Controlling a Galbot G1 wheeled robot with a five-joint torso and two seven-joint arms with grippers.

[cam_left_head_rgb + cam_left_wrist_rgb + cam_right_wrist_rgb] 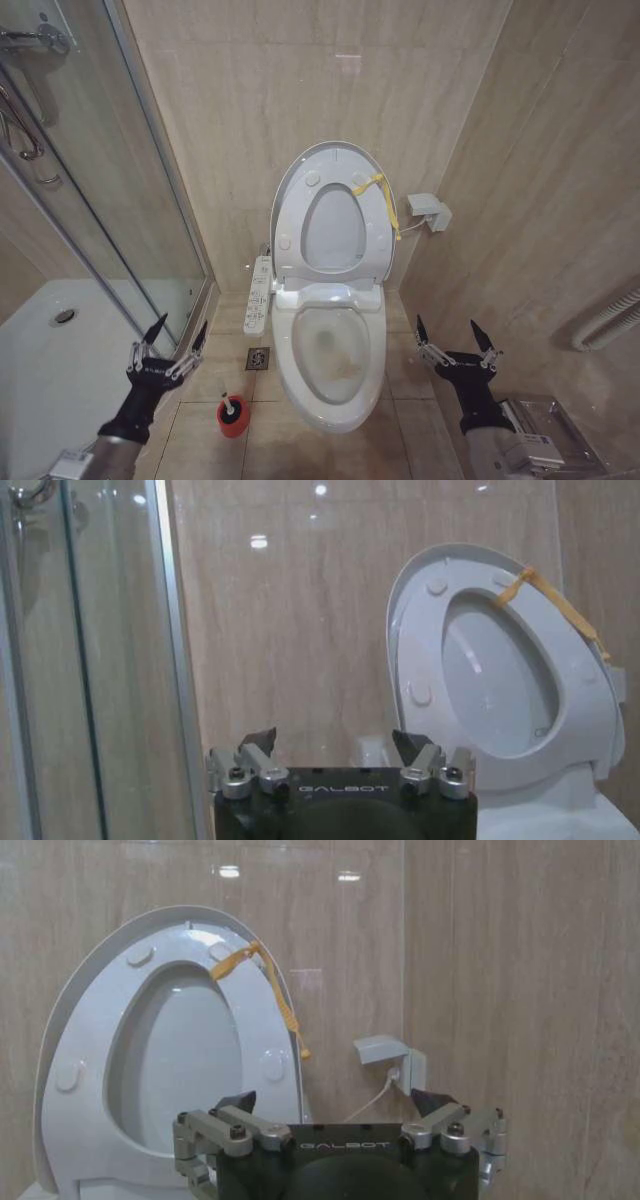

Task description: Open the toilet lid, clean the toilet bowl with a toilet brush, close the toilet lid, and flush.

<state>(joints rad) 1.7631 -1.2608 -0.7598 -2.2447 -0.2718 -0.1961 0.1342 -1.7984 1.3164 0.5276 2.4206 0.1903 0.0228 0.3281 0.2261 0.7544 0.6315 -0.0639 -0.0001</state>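
The toilet lid (334, 232) stands upright against the back wall with the ring seat raised against it and a yellow cord (385, 200) tied at its edge. Below it the toilet bowl (335, 350) lies uncovered. The toilet brush (226, 400) stands in a red cup (233, 420) on the floor left of the bowl. My left gripper (180, 328) hovers open just left of and above the brush. My right gripper (448, 330) hangs open to the right of the bowl. The wrist views show each open gripper, left (333, 739) and right (333, 1099), facing the raised lid (490, 675) (175, 1057).
A glass shower screen (120, 200) and white shower tray (60, 360) close off the left. A control panel (258, 295) hangs beside the bowl, with a floor drain (258, 358) below. A wall socket (428, 210) and a metal rack (550, 425) sit on the right.
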